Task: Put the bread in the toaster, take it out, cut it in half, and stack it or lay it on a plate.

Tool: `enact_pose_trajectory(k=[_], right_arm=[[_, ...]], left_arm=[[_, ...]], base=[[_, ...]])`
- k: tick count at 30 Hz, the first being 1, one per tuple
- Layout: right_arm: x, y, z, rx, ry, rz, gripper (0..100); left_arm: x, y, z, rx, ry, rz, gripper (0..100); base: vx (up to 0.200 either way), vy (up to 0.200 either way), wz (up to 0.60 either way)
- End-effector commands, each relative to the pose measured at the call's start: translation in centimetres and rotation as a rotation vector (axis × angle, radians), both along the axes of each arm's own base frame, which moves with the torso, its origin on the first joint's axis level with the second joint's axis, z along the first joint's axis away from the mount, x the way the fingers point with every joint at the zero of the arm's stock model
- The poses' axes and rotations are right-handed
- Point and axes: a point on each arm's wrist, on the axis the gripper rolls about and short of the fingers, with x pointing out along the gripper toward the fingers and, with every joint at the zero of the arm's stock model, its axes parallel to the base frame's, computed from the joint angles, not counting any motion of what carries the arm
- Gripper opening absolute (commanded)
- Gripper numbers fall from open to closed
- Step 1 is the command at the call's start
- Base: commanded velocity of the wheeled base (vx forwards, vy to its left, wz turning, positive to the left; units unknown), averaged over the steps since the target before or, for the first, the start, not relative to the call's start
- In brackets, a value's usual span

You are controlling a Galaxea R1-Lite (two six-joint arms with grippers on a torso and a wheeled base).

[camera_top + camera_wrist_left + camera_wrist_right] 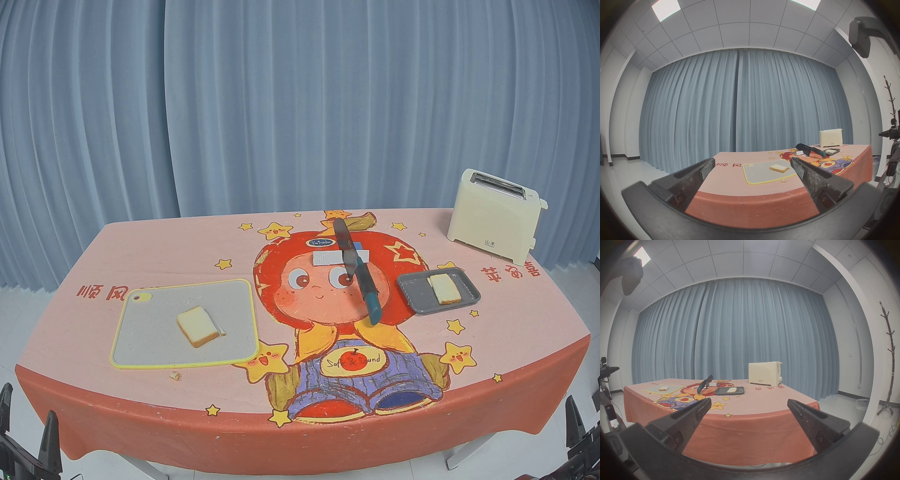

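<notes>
Left end effector, left wrist view: left end effector point(752, 162) is spread wide, pinching nothing and touching nothing, short of the counter's point(750, 200) near edge.
Things, left wrist view: a bread piece point(779, 168) lies on the cutting board point(756, 175). The knife point(810, 149) is beyond it, and the toaster point(830, 137) stands at the far end.
Right end effector, right wrist view: right end effector point(749, 402) is likewise spread wide and empty, clear of the counter.
Things, right wrist view: a second bread piece point(732, 389) lies on the grey plate point(720, 392), with the toaster near behind.
Head view: both end effectors sit low at the near corners, well apart from everything. The knife leans on a small white rest point(325, 258) between board and plate.
Step in hand: probably the last one — the bread looks already cut, with one piece plated and one left on the board.
Next move: likely the left end effector goes over the board, pinches the bread piece gently by its edges, then carries it to the plate — stacked or laid beside the other.
</notes>
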Motion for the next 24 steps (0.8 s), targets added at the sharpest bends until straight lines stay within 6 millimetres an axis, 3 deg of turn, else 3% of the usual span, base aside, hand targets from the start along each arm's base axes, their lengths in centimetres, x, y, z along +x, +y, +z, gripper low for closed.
enact_pose_trajectory(k=[1, 7, 9, 17, 24], right_arm=[[0.0, 0.0, -0.5, 0.0, 0.001, 0.0, 100], [0.0, 0.0, -0.5, 0.0, 0.001, 0.0, 100], [0.0, 0.0, -0.5, 0.0, 0.001, 0.0, 100], [0.0, 0.0, -0.5, 0.0, 0.001, 0.0, 100], [0.0, 0.0, -0.5, 0.0, 0.001, 0.0, 100]], left_arm=[[0.0, 0.0, -0.5, -0.001, -0.001, -0.001, 100], [0.2, -0.1, 0.4, 0.016, -0.04, -0.023, 100], [1.7, 0.0, 2.6, 0.013, -0.066, -0.024, 100], [4.7, -0.1, 4.7, 0.033, -0.015, -0.025, 100], [6.8, -0.2, 8.3, 0.042, 0.067, -0.068, 100]], base=[[0.0, 0.0, 0.0], [0.0, 0.0, 0.0], [0.0, 0.0, 0.0], [0.0, 0.0, 0.0], [0.0, 0.0, 0.0]])
